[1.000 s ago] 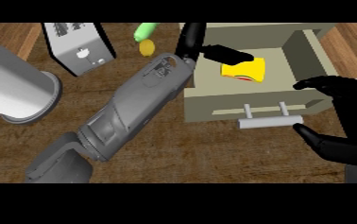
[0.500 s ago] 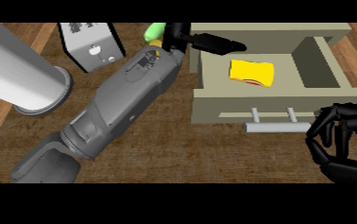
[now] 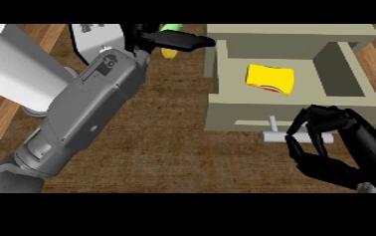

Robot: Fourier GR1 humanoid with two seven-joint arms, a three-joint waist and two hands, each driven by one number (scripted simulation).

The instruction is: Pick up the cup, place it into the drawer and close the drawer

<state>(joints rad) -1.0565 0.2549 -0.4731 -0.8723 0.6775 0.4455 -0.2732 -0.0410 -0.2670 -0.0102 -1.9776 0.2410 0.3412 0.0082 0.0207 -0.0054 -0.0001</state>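
No readable writing or brand marks anywhere; the cup carries only a red patch, not legible.

Cylinder (image 3: 26, 75): large, smooth, pale grey, at 9 o'clock, cut by the frame's left edge.

Box (image 3: 95, 41): light grey, flat-faced, with small dark marks, at 11 o'clock, partly hidden behind the left forearm.

Left forearm (image 3: 84, 110): grey, matte, blocky casing, running from 7 o'clock up toward 12 o'clock and covering much of the counter.

Left hand (image 3: 172, 40): black, at 12 o'clock; fingers straight and released, grasping nothing, tips reaching toward the drawer's left wall.

Two separate items, one green and one yellow: small, by the left hand, mostly hidden; kind cannot be told.

Counter (image 3: 176, 130): brown wood grain, planked.

Drawer (image 3: 228, 115): beige, box-shaped, pulled open at 2 o'clock, with a pale bar handle (image 3: 279, 137) on its front.

Cup (image 3: 269, 78): yellow, glossy, lying inside the drawer, touched by neither hand.

Right hand (image 3: 330, 148): black, at 4 o'clock, fingers curled, clenched on nothing, just beside the handle and overlapping its right end.
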